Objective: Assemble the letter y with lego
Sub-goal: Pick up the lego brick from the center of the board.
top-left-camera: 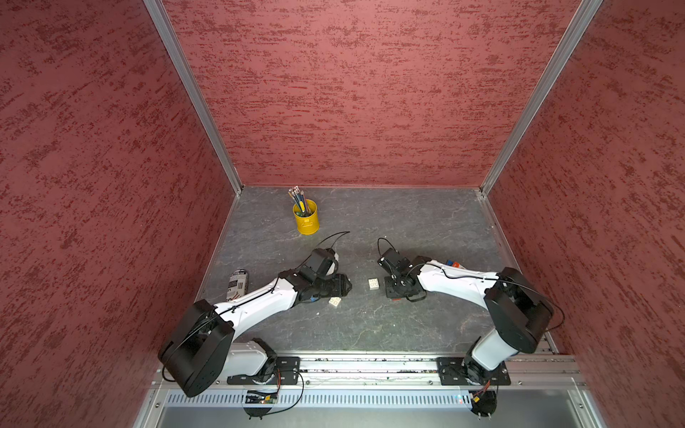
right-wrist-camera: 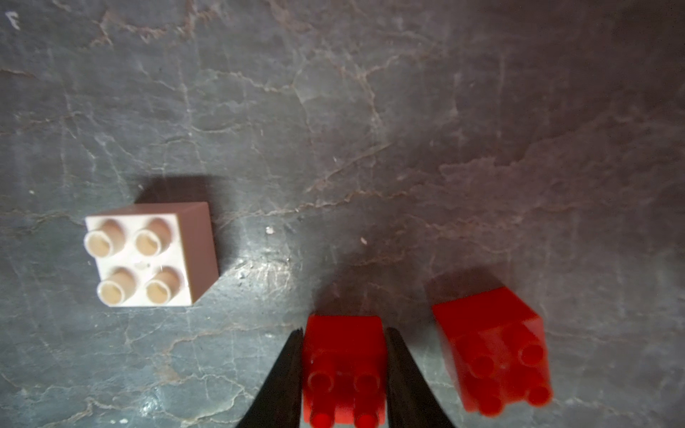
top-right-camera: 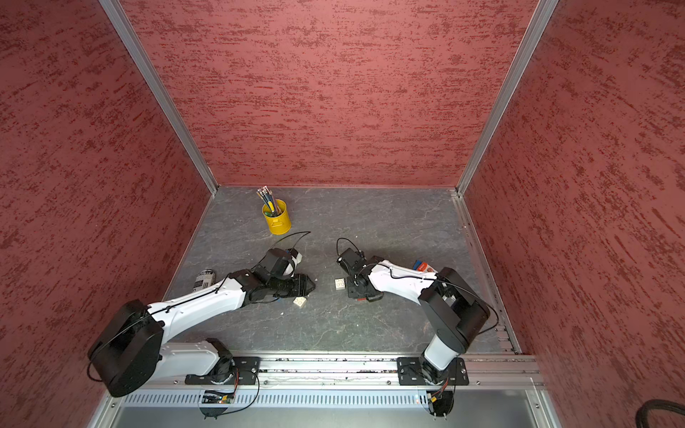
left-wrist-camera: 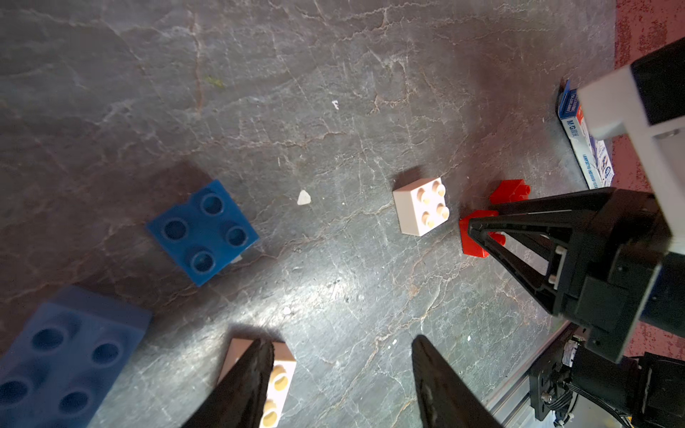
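In the right wrist view my right gripper (right-wrist-camera: 344, 331) is shut on a red brick (right-wrist-camera: 344, 355), one finger pressed on each side, down at the grey tabletop. A second red brick (right-wrist-camera: 489, 348) lies loose beside it. A white square brick (right-wrist-camera: 148, 255) sits studs up a little way off and shows in both top views (top-left-camera: 373, 284) (top-right-camera: 340, 284). My left gripper (left-wrist-camera: 341, 341) is open over the table. One of its fingers covers part of another white brick (left-wrist-camera: 283, 374). A small blue brick (left-wrist-camera: 202, 231) and a longer blue brick (left-wrist-camera: 70, 355) lie nearby.
A yellow pencil cup (top-left-camera: 306, 216) stands toward the back. A printed can (top-left-camera: 237, 285) lies by the left arm. A small printed box (top-left-camera: 453, 264) rests behind the right arm. Red walls close three sides, and a metal rail (top-left-camera: 370, 365) runs along the front.
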You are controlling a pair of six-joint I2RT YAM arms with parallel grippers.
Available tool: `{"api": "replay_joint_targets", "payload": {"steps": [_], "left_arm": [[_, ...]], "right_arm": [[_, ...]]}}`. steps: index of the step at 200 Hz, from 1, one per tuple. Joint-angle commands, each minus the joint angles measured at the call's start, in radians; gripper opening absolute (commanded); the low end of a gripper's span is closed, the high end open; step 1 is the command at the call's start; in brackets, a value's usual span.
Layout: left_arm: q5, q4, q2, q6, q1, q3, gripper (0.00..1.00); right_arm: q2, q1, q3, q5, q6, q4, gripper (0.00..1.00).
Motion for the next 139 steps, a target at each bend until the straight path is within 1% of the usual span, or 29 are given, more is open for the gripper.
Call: {"api": "replay_joint_targets", "payload": {"steps": [1, 42, 103, 139], "left_arm": [[-0.009, 0.013, -0.005, 0.005, -0.006, -0.006, 0.63], [0.018, 0.022, -0.034, 0.005, 0.020, -0.033, 0.63], [0.203, 0.050, -0.127, 0.003, 0.136, -0.100, 0.63], [0.217, 0.024, -0.151, 0.019, 0.153, -0.106, 0.64]], "right_arm": [[-0.005, -0.006, 0.044, 0.000, -0.009, -0.020, 0.29], [-0.031, -0.001, 0.091, -0.039, 0.014, -0.039, 0.27], [0.013, 0.034, 0.191, -0.081, 0.046, -0.052, 0.25], [0.065, 0.053, 0.245, -0.089, 0.052, -0.069, 0.24]]}}
